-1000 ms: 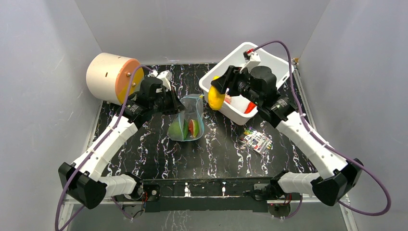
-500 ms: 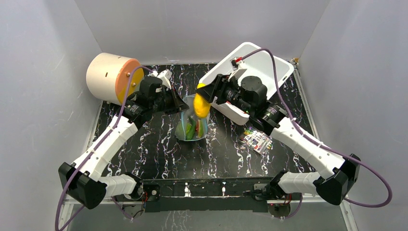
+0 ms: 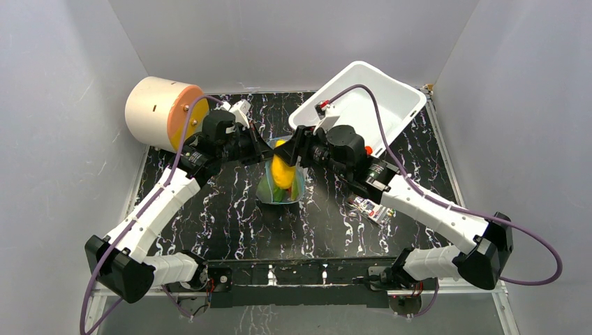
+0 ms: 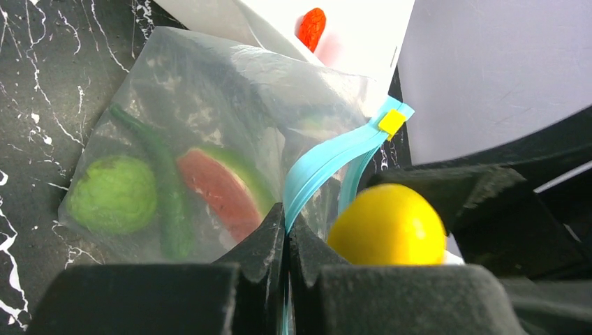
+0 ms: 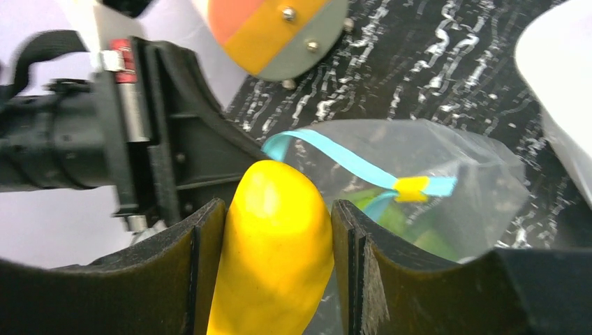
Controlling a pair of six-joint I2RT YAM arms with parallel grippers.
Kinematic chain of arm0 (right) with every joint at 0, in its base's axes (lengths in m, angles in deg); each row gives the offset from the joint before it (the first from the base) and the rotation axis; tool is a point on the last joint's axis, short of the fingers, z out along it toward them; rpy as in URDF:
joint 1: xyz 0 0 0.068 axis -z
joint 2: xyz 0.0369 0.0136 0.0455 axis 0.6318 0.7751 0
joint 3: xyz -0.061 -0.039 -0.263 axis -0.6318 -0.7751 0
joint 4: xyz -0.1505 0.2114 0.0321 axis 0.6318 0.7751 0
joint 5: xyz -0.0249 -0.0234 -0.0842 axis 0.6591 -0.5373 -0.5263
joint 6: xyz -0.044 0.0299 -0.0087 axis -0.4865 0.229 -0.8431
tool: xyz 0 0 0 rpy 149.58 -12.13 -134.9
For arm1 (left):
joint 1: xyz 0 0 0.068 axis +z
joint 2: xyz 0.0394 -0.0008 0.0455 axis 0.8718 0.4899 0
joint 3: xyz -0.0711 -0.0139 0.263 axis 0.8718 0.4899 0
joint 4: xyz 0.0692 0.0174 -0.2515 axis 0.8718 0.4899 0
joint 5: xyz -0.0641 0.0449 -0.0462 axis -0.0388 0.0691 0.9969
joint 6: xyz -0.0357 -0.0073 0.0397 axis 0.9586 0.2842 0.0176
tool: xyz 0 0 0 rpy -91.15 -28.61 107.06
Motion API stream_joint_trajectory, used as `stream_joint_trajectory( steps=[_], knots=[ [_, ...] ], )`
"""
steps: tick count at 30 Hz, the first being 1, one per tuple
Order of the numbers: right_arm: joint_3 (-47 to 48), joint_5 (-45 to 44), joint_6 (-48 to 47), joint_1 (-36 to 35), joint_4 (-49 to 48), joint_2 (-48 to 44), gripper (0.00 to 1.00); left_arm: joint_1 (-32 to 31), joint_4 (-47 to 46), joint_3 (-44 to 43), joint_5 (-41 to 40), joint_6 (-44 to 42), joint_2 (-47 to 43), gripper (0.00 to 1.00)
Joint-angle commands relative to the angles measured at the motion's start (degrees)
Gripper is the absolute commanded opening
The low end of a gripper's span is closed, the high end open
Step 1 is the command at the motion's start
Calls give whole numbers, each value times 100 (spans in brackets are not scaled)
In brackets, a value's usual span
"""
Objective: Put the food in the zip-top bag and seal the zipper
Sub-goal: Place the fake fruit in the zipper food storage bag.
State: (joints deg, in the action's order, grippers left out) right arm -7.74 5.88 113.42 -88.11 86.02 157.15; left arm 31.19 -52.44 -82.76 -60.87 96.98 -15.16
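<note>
The clear zip-top bag point(image 3: 280, 187) point(image 4: 209, 132) point(image 5: 447, 188) stands on the black marbled table with its mouth held up. My left gripper point(image 4: 287, 222) point(image 3: 262, 149) is shut on the bag's blue-teal zipper point(image 4: 335, 159) point(image 5: 349, 162), pinching one side of the mouth. Inside lie a green round fruit point(image 4: 115, 194), a dark green pod point(image 4: 164, 202) and a watermelon slice point(image 4: 220, 190). My right gripper point(image 5: 276, 241) point(image 3: 287, 150) is shut on a yellow toy fruit point(image 5: 272, 244) point(image 3: 281, 169) point(image 4: 387, 225), held at the bag's mouth. A red food piece point(image 4: 311, 26) remains in the white bin.
A white plastic bin point(image 3: 391, 98) sits tilted at the back right. A cream cylinder with an orange face point(image 3: 164, 112) stands at the back left. A flat printed packet point(image 3: 370, 206) lies on the table, partly under my right arm.
My right arm has carried the yellow fruit leftward from the bin to the bag's mouth. The bin has not shifted. My left gripper keeps its hold on the bag.
</note>
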Motion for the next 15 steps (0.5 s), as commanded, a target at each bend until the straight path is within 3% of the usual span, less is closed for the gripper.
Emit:
stream_joint_trajectory(
  steps=[1,7,15],
  knots=[
    [64,-821,-228,-29,345,18,37,-23,-251,30,233,8,-125,0],
    [-121,-801,-335,-29,284,-58,40,-20,-264,11,341,-24,-109,0],
    [54,-726,-479,-29,429,32,53,-21,-242,-20,317,-82,-99,0]
  ],
)
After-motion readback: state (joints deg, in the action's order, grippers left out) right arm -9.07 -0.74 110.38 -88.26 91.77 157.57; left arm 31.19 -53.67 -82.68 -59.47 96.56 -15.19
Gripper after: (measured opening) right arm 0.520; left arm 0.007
